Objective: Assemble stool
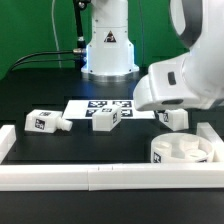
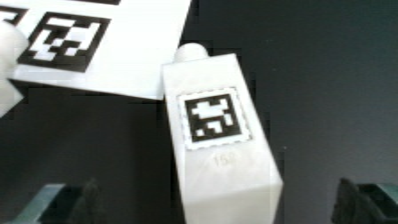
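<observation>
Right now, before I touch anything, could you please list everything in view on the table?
Stubby plastic legs with square tags: three, white; one at the exterior view's left, one at the marker board's front edge, one under the gripper.
Round dish-like seat: one, white; front, exterior view's right.
Flat marker board: one, white with black tags; table centre.
Long rails: count unclear, white; along front and sides.
Table: one, dark.
Robot arm: one, white; base at back.
Gripper: one, dark fingers; open, either side of a leg.
</observation>
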### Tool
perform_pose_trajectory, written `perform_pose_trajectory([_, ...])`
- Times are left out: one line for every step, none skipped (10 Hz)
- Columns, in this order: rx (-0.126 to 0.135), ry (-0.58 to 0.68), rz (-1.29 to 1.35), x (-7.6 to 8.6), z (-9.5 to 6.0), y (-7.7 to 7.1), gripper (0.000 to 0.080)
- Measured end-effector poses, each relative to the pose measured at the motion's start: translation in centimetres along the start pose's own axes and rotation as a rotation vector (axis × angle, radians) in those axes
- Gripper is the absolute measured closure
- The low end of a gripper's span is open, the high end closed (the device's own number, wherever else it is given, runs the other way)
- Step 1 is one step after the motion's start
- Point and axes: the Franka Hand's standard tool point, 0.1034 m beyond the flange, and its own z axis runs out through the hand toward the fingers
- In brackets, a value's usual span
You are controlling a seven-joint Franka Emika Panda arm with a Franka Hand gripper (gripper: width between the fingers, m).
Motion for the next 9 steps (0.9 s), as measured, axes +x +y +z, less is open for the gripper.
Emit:
perform_pose_trajectory([-0.002,0.002,-0.004,0.0,0.1,-0.2,0.0150])
perform_pose_trajectory([-0.001,0.004,-0.003,0.0,0.1,-0.1,0.0150])
perform_pose_trajectory([0.000,0.003,-0.002,0.0,0.1,-0.1,0.0150])
perform_pose_trajectory([0.004,-0.002,0.006,0.1,0.5,0.0,0.0150])
perform_pose_trajectory([0.006,-0.021,0.023,0.4,1.5,0.1,0.0150])
perform_pose_trajectory([0.009,-0.040,0.058,0.5,2.4,-0.1,0.0150])
perform_pose_trajectory([0.004,-0.051,0.077,0.5,3.0,-0.3,0.0150])
perform_pose_trajectory([0.004,-0.051,0.075,0.6,3.0,-0.3,0.0150])
perform_pose_trajectory([0.005,-0.051,0.075,0.6,3.0,-0.3,0.0274])
